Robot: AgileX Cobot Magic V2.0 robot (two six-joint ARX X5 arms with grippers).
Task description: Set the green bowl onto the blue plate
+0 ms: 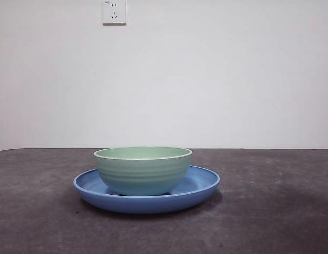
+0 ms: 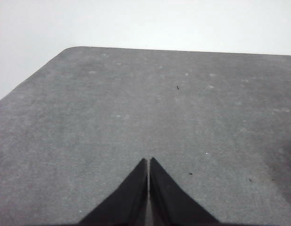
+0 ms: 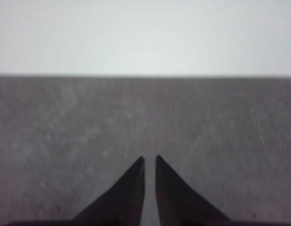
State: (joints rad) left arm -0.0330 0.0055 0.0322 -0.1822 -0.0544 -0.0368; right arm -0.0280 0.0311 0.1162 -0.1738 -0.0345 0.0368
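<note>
**Bowl seated on plate, both arms clear**

The green bowl (image 1: 143, 170) stands upright inside the blue plate (image 1: 200, 186), its base on the plate's floor and slightly toward 9 o'clock of the plate's centre, so more blue shows at the 3 o'clock side. Judged from this, the placing is done and no carrying move remains.

The left gripper (image 2: 148, 162) has its jaws pressed together with only a hairline between the tips, pinching nothing, over bare grey table (image 2: 136, 103). The right gripper (image 3: 149, 159) has its jaws nearly together, a narrow slit between the tips, also holding nothing. Neither wrist view shows bowl or plate, and neither arm shows in the front view, so which way the bowl lies from either pincer, and which arm is nearer, cannot be told. A round bowl offers no long axis to align with
</note>
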